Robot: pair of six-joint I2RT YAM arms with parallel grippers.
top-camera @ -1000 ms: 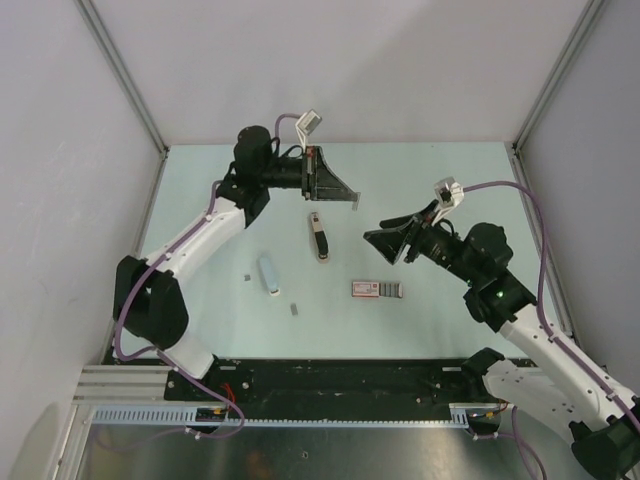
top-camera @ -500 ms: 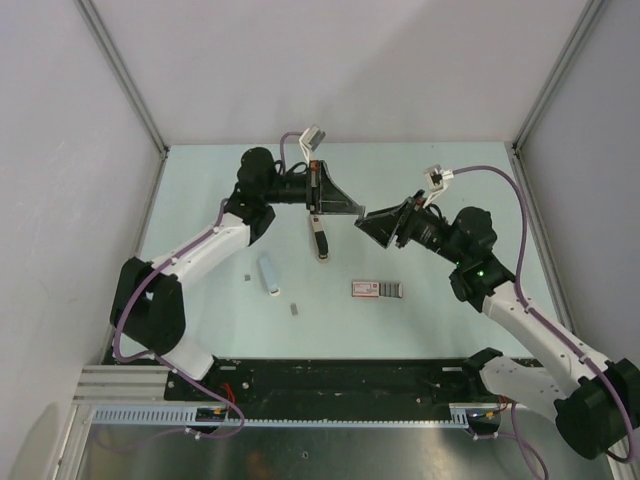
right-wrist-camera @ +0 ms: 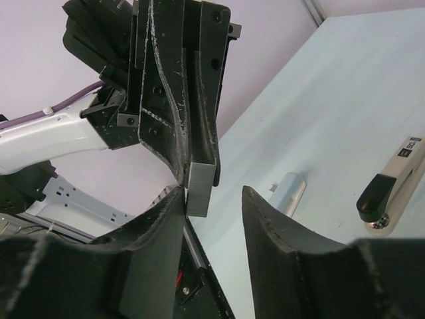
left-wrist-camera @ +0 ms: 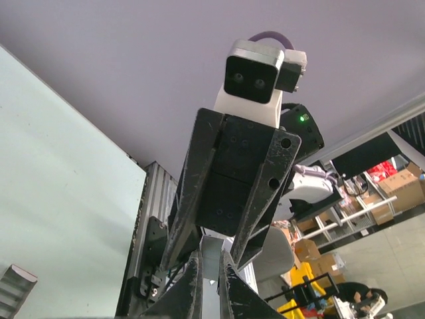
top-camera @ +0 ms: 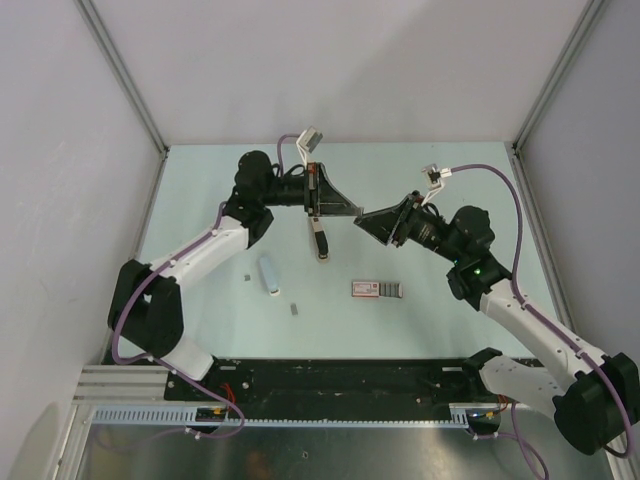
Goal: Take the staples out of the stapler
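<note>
The stapler (top-camera: 268, 275) is small, pale blue and white, and lies on the table left of centre; it also shows in the right wrist view (right-wrist-camera: 287, 191). My left gripper (top-camera: 348, 210) is raised above the table and shut on a grey strip of staples (right-wrist-camera: 201, 181), which also shows between its fingers in the left wrist view (left-wrist-camera: 212, 256). My right gripper (top-camera: 364, 219) faces it tip to tip, open, with the strip between its fingers (right-wrist-camera: 156, 226) and against the left one. Two tiny grey staple bits (top-camera: 293, 309) lie near the stapler.
A larger black and tan stapler (top-camera: 319, 238) lies mid-table below the left gripper and shows in the right wrist view (right-wrist-camera: 392, 183). A small red-and-white labelled box (top-camera: 377, 289) lies to its lower right. Grey walls enclose the pale green table (top-camera: 450, 180).
My right gripper has moved left and up until it meets the left gripper's tips. My left gripper has shifted slightly right and down with the staples in it.
</note>
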